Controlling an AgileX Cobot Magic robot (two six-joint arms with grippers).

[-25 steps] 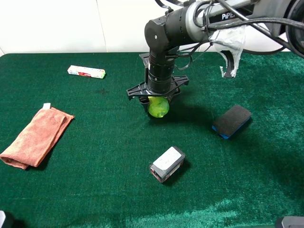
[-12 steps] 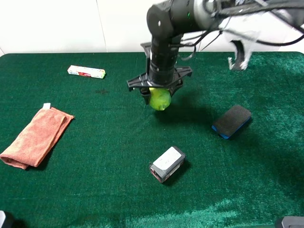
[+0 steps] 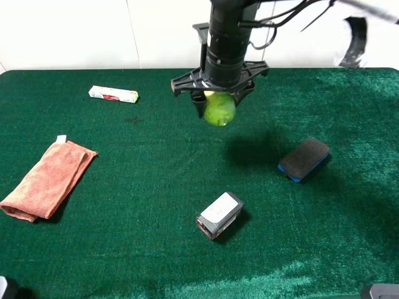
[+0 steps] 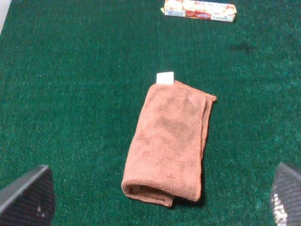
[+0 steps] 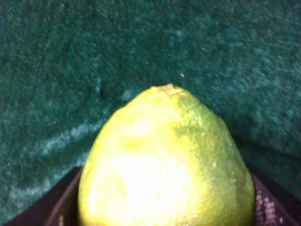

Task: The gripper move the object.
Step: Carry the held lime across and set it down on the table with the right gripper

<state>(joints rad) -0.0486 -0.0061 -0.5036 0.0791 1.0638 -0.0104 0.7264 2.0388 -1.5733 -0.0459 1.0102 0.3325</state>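
The lime-green fruit [image 3: 219, 111] hangs in the air above the green table, held in my right gripper [image 3: 219, 103], which is shut on it. The black arm comes down from the top of the exterior view. In the right wrist view the fruit [image 5: 164, 165] fills the lower middle, with the dark fingers [image 5: 275, 207] at its sides and green cloth below. My left gripper [image 4: 155, 200] is open and empty; only its two grey fingertips [image 4: 26, 195] show at the corners of the left wrist view, above the orange cloth.
A folded orange cloth [image 3: 47, 179] lies at the left, also in the left wrist view [image 4: 170, 141]. A white and red box [image 3: 113, 94] lies at the back left. A black and blue sponge [image 3: 304, 159] lies at the right. A small black and white box [image 3: 219, 215] lies front of centre.
My right gripper has lifted the green fruit off the table and carried it up and slightly right. The other objects have not moved.
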